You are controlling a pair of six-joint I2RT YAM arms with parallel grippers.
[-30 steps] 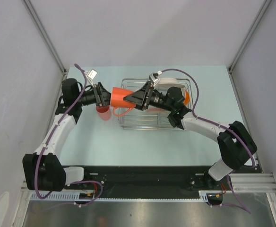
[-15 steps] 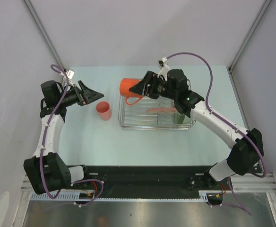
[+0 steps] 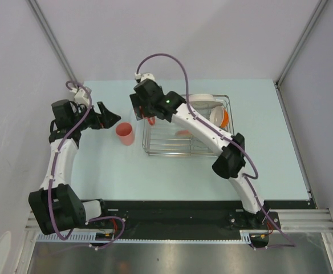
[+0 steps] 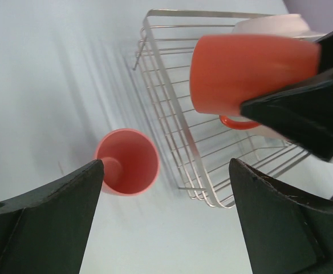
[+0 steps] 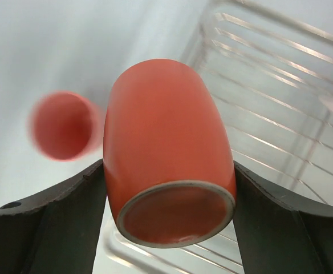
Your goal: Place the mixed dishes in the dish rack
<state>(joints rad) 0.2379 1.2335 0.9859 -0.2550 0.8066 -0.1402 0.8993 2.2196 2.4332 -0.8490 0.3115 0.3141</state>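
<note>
My right gripper [image 3: 145,112] is shut on an orange mug [image 5: 166,142], held tilted, base toward the camera, above the left end of the silver wire dish rack [image 3: 186,145]. Only a sliver of the mug [image 3: 150,120] shows from above. It also shows in the left wrist view [image 4: 246,71]. A second orange cup [image 3: 125,133] stands upright on the table left of the rack, also seen by the left wrist [image 4: 126,162]. My left gripper [image 3: 108,117] is open and empty, just left of that cup. A white plate [image 3: 203,100] and a white-and-orange bowl [image 3: 220,117] sit in the rack.
A pinkish dish [image 3: 182,133] lies low in the rack's middle. The right arm stretches diagonally across the rack. The pale table [image 3: 155,171] is walled on the left, right and far sides.
The left gripper has let go of the mug and drawn back left, open. The right arm has brought the mug lower, over the rack's left end.
</note>
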